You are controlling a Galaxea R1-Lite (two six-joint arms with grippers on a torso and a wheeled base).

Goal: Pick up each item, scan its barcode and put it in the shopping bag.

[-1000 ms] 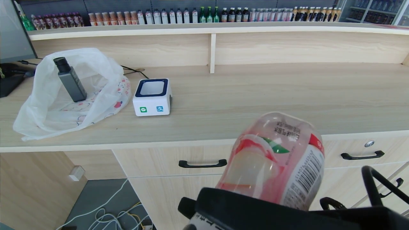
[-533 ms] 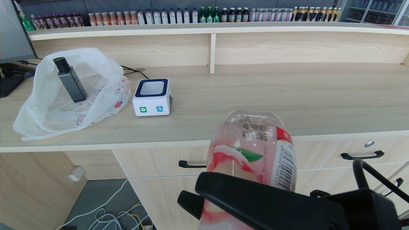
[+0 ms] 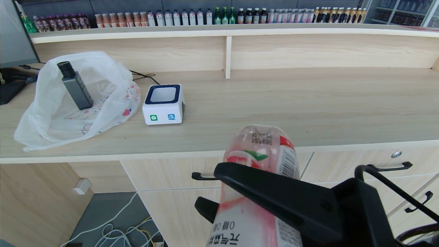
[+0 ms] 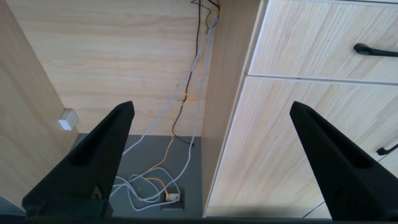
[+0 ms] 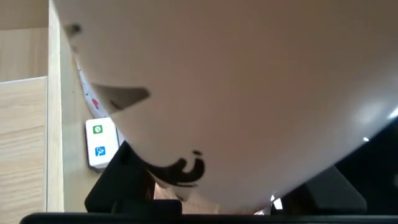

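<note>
A clear bottle with a pink and white peach label (image 3: 260,161) hangs before the counter's front edge, its base pointing toward the counter and its barcode (image 3: 288,164) on the right side. My right gripper (image 3: 223,192) is shut on it around the middle. In the right wrist view the bottle (image 5: 249,93) sits very close. The white scanner with a dark blue rim (image 3: 163,104) (image 5: 99,143) stands on the counter, left of the bottle. Left of the scanner lies the open white shopping bag (image 3: 44,120), with a grey bottle (image 3: 76,87) upright in it. My left gripper (image 4: 208,162) is open and holds nothing, low beside the cabinet.
The wooden counter (image 3: 308,103) has a raised back shelf lined with several drink bottles (image 3: 223,15). Drawers with black handles (image 3: 388,167) sit under the counter. A monitor (image 3: 15,34) stands at the far left. Cables (image 4: 155,180) lie on the floor below.
The right gripper has carried the bottle leftward and turned it, so its base points more toward the counter. More of the gripper has come into view.
</note>
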